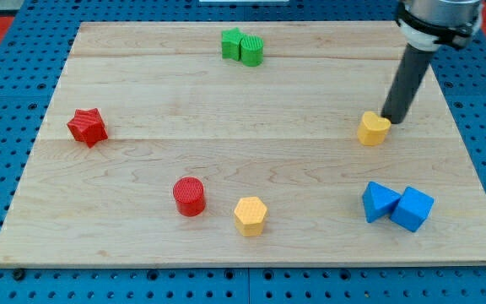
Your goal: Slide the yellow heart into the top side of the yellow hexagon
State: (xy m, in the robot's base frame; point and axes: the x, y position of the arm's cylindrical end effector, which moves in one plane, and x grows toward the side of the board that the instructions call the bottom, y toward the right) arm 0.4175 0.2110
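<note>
The yellow heart (374,128) lies on the wooden board (142,169) at the view's right, about mid-height. The yellow hexagon (250,214) lies lower, near the view's bottom centre, well to the left of the heart. My tip (391,118) stands just to the upper right of the heart, touching or almost touching its edge. The dark rod rises from there toward the view's top right.
A red cylinder (189,196) stands just left of the hexagon. A red star (87,127) lies at the left. Two green blocks (242,46) touch each other at the top centre. Two blue blocks (397,205) touch each other at the bottom right.
</note>
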